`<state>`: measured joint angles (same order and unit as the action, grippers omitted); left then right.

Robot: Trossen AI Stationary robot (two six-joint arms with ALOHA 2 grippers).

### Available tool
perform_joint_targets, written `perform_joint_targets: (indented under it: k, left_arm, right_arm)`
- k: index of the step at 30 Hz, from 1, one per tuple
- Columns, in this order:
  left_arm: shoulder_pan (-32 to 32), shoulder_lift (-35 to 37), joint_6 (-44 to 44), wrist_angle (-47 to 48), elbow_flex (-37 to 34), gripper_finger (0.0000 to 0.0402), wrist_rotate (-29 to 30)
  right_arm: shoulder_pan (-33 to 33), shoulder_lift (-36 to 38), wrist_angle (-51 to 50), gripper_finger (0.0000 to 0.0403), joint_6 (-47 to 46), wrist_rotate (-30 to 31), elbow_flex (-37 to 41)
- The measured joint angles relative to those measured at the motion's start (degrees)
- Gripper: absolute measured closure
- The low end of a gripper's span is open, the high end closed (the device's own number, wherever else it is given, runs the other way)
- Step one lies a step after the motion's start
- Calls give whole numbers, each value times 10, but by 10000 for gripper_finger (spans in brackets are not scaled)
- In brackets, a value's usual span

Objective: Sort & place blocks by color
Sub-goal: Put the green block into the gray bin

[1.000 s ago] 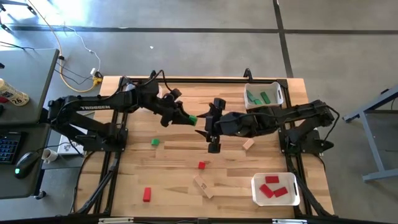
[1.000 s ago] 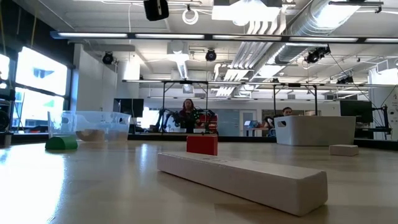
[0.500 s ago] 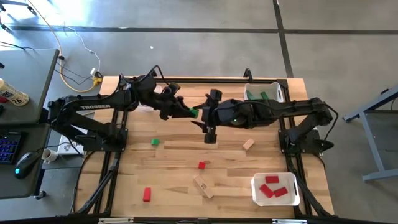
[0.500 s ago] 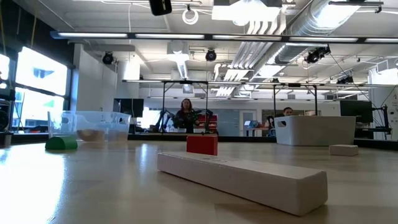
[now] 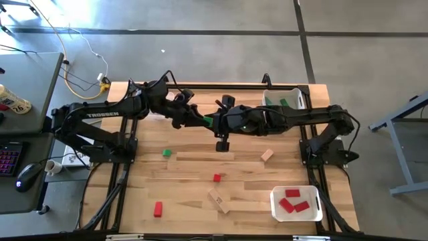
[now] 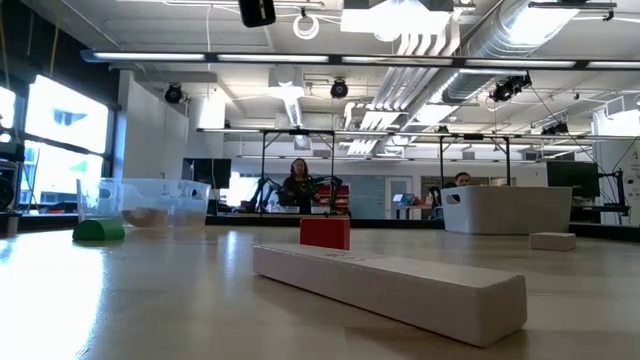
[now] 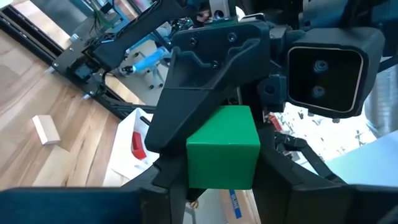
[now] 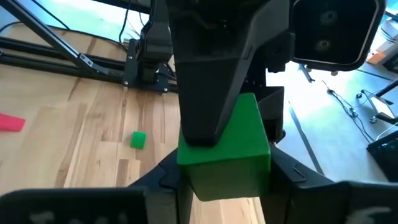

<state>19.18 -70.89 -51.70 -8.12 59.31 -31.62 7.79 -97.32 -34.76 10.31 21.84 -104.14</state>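
A green block (image 5: 208, 121) hangs in the air over the table's far middle, where my two grippers meet. My left gripper (image 5: 201, 120) reaches it from the table's left and is shut on it. My right gripper (image 5: 216, 123) reaches it from the right and is shut on it too. A green cube (image 5: 166, 152), a red cube (image 5: 217, 177), a red bar (image 5: 158, 209), a tan bar (image 5: 218, 200) and a tan block (image 5: 267, 155) lie flat on the table. My left gripper pinches the green block's two opposite sides (image 7: 191, 169) between its two fingers, coming level from the table's left. The block is lifted clear of the table. My right gripper pinches the same block by two opposite sides (image 8: 185, 163), coming from the table's right and slanting a little downward. A left finger (image 8: 208, 74) lies along the block's far face.
A bin (image 5: 299, 100) holding green blocks stands at the far right. Another bin (image 5: 275, 204) holding red blocks stands at the near right. In the low view a clear bin (image 6: 150, 203) shows at the left. Bare wood lies between the loose blocks.
My right gripper has moved toward the table's left and far edge, up to the green block in my left gripper. The block and my left gripper have stayed nearly where they were, high above the table.
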Motion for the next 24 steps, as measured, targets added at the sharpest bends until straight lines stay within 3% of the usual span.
perform_joint_targets:
  k: [12,24]
  left_arm:
    - [0,0,30,3,0,267,6]
    - [1,-6,136,16,0,183,14]
  right_arm:
    - [1,1,-2,293,-30,1,0]
    - [0,3,-64,295,-122,0,0]
